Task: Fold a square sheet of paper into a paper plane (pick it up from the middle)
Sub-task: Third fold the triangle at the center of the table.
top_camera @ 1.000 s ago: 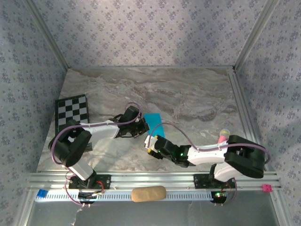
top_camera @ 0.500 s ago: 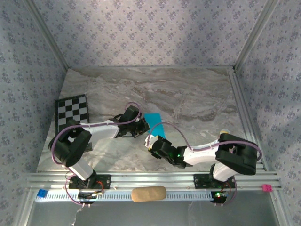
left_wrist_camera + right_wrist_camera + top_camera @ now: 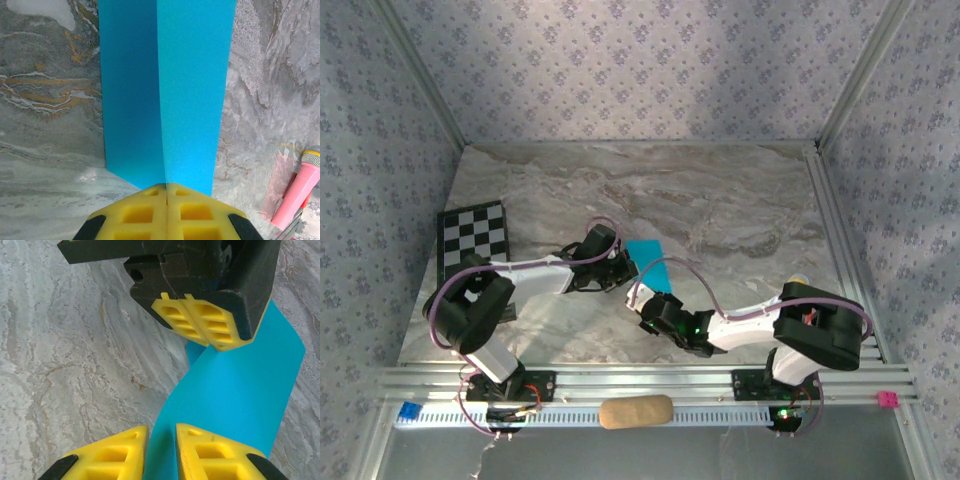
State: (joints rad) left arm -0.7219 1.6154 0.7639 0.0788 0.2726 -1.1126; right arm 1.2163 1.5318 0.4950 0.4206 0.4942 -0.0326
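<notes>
Left tool (image 3: 166, 192) pinches blue paper (image 3: 165, 90); wrist view: pink stick (image 3: 298, 192).

Left pincer (image 3: 166, 189) clamped; right pincer (image 3: 161, 434) seemingly ajar.

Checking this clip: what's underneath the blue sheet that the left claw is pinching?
Marble tabletop shows on both sides of the blue sheet, which the left claw grips. The patch directly beneath is covered, so anything there cannot be seen.

Matt paper sheet (image 3: 165, 90) on a smooth, marble-patterned table (image 3: 50, 125).
</notes>
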